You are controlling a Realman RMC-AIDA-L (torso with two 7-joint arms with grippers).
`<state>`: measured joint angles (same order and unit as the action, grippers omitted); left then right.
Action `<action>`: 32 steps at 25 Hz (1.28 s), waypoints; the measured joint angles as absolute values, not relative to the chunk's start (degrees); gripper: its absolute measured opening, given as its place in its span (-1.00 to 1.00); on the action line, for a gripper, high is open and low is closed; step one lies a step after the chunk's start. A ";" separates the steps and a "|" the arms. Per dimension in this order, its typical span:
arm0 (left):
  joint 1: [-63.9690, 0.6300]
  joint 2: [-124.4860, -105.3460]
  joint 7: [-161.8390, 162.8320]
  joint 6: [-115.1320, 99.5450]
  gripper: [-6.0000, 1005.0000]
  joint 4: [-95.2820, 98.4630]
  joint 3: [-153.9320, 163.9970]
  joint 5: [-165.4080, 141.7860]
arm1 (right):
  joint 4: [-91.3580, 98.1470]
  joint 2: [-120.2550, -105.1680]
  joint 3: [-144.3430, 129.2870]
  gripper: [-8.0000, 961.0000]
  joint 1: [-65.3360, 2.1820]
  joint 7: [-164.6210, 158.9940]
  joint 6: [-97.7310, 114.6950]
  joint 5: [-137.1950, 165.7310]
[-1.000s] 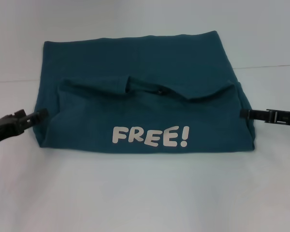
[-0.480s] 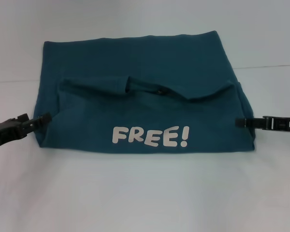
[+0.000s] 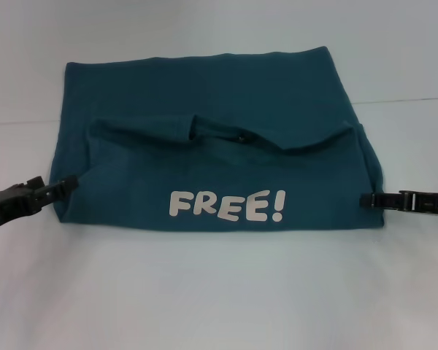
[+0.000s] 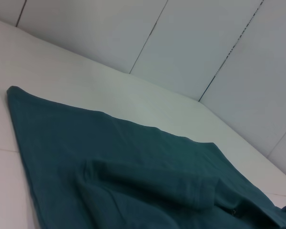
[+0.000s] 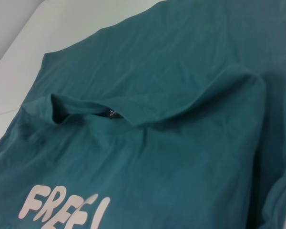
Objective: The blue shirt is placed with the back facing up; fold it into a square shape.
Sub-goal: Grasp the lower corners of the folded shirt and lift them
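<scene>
The blue shirt lies flat on the table, its upper part folded away from me so the white "FREE!" letters face up. The collar lies along the folded edge across the middle. My left gripper is at the shirt's left edge, raised above the table and level with the letters. My right gripper is at the right edge near the front corner. The left wrist view looks across the blue shirt and its folded ridge. The right wrist view shows the blue shirt, its collar and part of the letters.
The shirt rests on a white table with bare surface in front of it and on both sides. A faint seam crosses the table behind the shirt. A pale panelled wall rises beyond the far edge.
The right gripper has come lower along the shirt's side edge; the left one has barely moved. The shirt itself has kept its shape and place.
</scene>
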<state>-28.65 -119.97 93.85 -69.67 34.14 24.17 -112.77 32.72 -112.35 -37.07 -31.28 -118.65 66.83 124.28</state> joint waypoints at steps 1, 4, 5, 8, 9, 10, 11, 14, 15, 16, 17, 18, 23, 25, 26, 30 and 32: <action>-28.65 -119.97 93.85 -69.67 0.79 34.13 24.17 -112.77 | 32.70 -112.57 -37.12 0.49 -31.39 -118.62 66.57 124.28; -28.65 -119.97 93.87 -69.68 0.78 34.10 24.17 -112.76 | 32.62 -113.29 -37.20 0.44 -31.69 -118.42 65.76 124.28; -28.65 -119.97 93.90 -69.68 0.78 34.10 24.17 -112.76 | 32.61 -113.40 -37.24 0.43 -31.72 -118.38 65.66 124.28; -28.65 -119.97 93.97 -69.70 0.78 34.10 24.17 -112.76 | 32.49 -113.81 -37.41 0.38 -31.75 -118.32 65.11 124.28; -28.65 -119.97 93.97 -69.70 0.78 34.10 24.17 -112.76 | 32.40 -113.94 -37.47 0.36 -31.75 -118.32 65.04 124.28; -28.65 -119.97 93.97 -69.70 0.77 34.10 24.17 -112.76 | 32.34 -114.00 -37.49 0.35 -31.74 -118.31 65.01 124.28; -28.65 -119.97 93.97 -69.70 0.77 34.09 24.17 -112.76 | 32.23 -114.05 -37.51 0.33 -31.71 -118.28 64.99 124.28; -28.68 -119.97 93.88 -69.69 0.77 34.10 24.17 -112.76 | 31.93 -114.09 -37.57 0.28 -31.57 -118.21 64.97 124.24; -28.71 -119.97 93.85 -69.67 0.77 34.10 24.17 -112.76 | 31.94 -114.10 -37.57 0.26 -31.53 -118.18 64.96 124.19; -28.74 -119.97 93.85 -69.64 0.77 34.07 24.17 -112.76 | 31.93 -114.12 -37.54 0.25 -31.52 -118.17 64.95 124.15; -28.74 -119.97 93.85 -69.64 0.77 34.07 24.17 -112.76 | 31.93 -114.16 -37.44 0.23 -31.52 -118.14 64.95 124.06; -28.74 -119.97 93.86 -69.63 0.76 34.05 24.17 -112.76 | 31.94 -114.20 -37.33 0.22 -31.50 -118.12 64.93 123.97; -28.69 -119.97 93.93 -69.61 0.76 33.97 24.17 -112.76 | 31.94 -114.30 -36.94 0.13 -31.42 -117.92 64.39 123.66; -28.62 -119.97 93.94 -69.61 0.76 33.93 24.17 -112.79 | 31.96 -114.30 -36.92 0.10 -31.42 -117.89 64.36 123.65; -28.60 -119.97 93.94 -69.61 0.76 33.91 24.17 -112.88 | 31.98 -114.30 -36.91 0.00 -31.43 -117.88 64.36 123.65; -28.57 -120.00 93.97 -69.61 0.75 33.92 24.17 -113.65 | 31.99 -114.32 -36.86 -0.40 -31.29 -117.32 64.33 123.63; -28.56 -120.04 94.00 -69.58 0.75 33.92 24.17 -113.90 | 31.99 -114.36 -36.40 -0.53 -31.17 -116.69 64.59 123.59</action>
